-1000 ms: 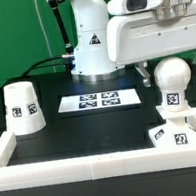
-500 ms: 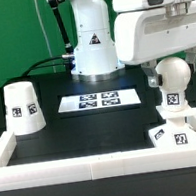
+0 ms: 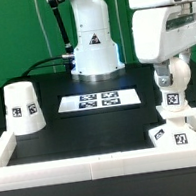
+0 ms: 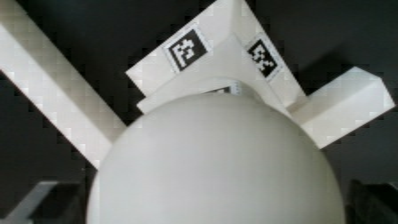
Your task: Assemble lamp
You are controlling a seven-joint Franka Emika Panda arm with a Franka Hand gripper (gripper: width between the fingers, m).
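We're right over the bulb (image 3: 172, 94): it stands upright at the exterior view's right, on top of the base (image 3: 168, 134), straight below the claw (image 3: 170, 72). Open or closed? Open, the fingers are spread wide. The shade (image 3: 23, 104) sits well apart.

You see a white shade (image 3: 23, 105) bearing two black-and-white square tags. Your bulb (image 3: 172, 96) is white with the same kind of tag, and the white base (image 3: 172, 133) carries two. The marker board (image 3: 99, 100) is white with black patterns. The table (image 3: 90, 127) is black, its wall (image 3: 86, 168) white.
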